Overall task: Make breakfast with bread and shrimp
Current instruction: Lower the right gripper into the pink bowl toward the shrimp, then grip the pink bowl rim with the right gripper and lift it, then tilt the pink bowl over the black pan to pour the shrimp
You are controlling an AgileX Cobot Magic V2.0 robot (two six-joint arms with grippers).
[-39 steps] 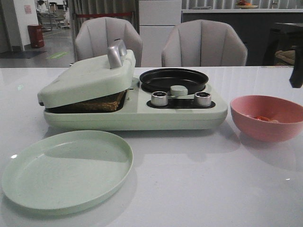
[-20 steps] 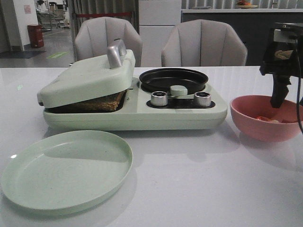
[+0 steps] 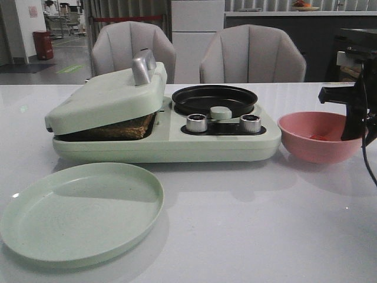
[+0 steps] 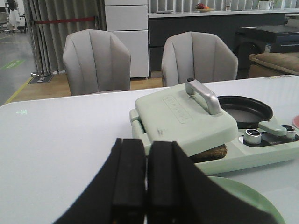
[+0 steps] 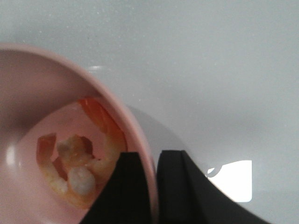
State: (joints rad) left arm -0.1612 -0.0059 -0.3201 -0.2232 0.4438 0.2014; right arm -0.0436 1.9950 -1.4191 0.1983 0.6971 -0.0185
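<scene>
The toasted bread (image 3: 126,128) lies in the pale green breakfast maker (image 3: 165,144) under its half-lowered lid (image 3: 106,97); its edge also shows in the left wrist view (image 4: 210,153). The shrimp (image 5: 77,172), orange-pink and white, lie in the pink bowl (image 3: 312,144) at the right. My right gripper (image 3: 355,132) is at the bowl's right side, shut on the bowl's rim (image 5: 140,140), one finger inside and one outside. My left gripper (image 4: 146,177) is shut and empty, out of the front view, to the left of the maker.
A round black pan (image 3: 215,100) sits on the maker's right half behind two silver knobs. A pale green plate (image 3: 82,209) lies in front of the maker at the left. Two grey chairs stand behind the table.
My right arm has come in from the right and dropped onto the pink bowl's rim. The bowl has shifted a little to the left. The maker and plate have not moved.
</scene>
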